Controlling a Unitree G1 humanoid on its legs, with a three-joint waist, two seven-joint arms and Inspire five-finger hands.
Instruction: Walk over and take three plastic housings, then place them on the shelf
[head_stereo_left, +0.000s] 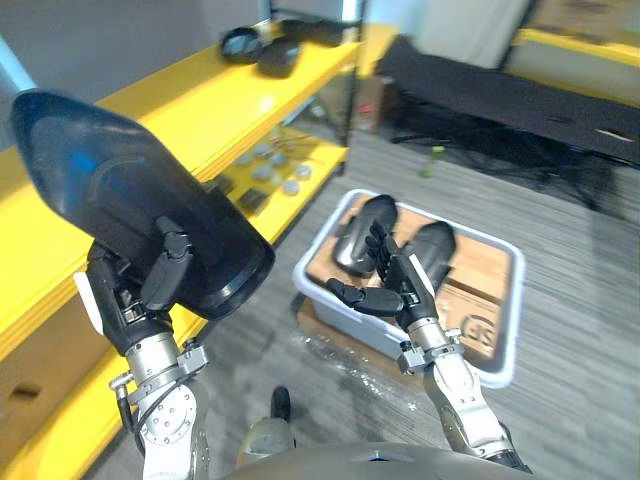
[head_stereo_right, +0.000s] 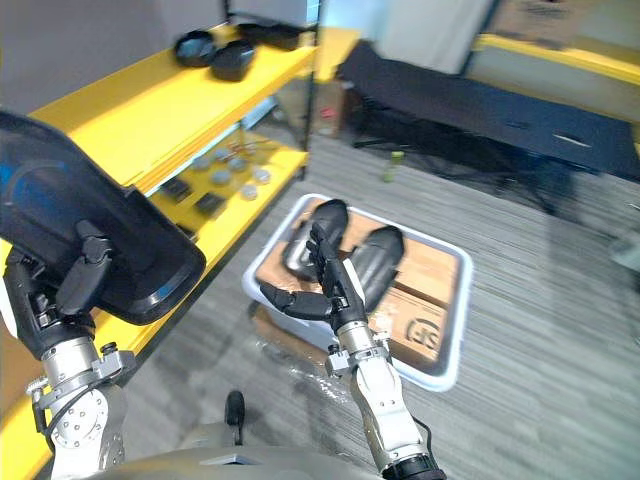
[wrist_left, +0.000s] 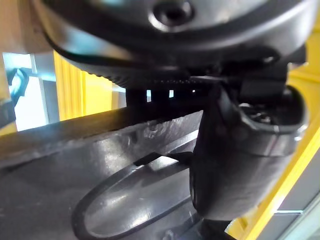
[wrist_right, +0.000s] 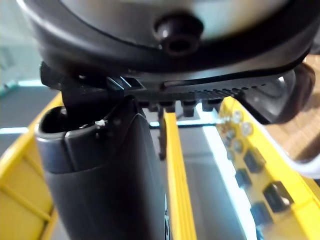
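The long yellow metal shelf rack (head_stereo_left: 175, 98) is running along the robot's left side. Just out from its lower board, a white plastic tub (head_stereo_left: 513, 300) is sitting on the floor. It is holding a flat brown cardboard box (head_stereo_left: 482, 270) with two black plastic housings (head_stereo_left: 360, 235) lying side by side on it.

The left hand (head_stereo_left: 128, 292) is gripping a large black teardrop-shaped plastic housing (head_stereo_left: 120, 190). Its thumb is pressing across the face and its fingers are wrapping the lower rim. The shell is standing steeply. Its long axis is slanting from the end at the hand up to a free end leaning toward the shelf's top board, and its broad face is turning toward the robot's head.

The right hand (head_stereo_left: 400, 288) is hovering over the tub, fingers straight, thumb spread, carrying nothing.

At the shelf's far end, more dark housings (head_stereo_left: 265, 50) are resting on the top board. Small grey discs (head_stereo_left: 275, 165) are lying on the lower one.

I'd say the placing step is under way. Next the arm needs to swing over the top board, lay the shell flat and let go.
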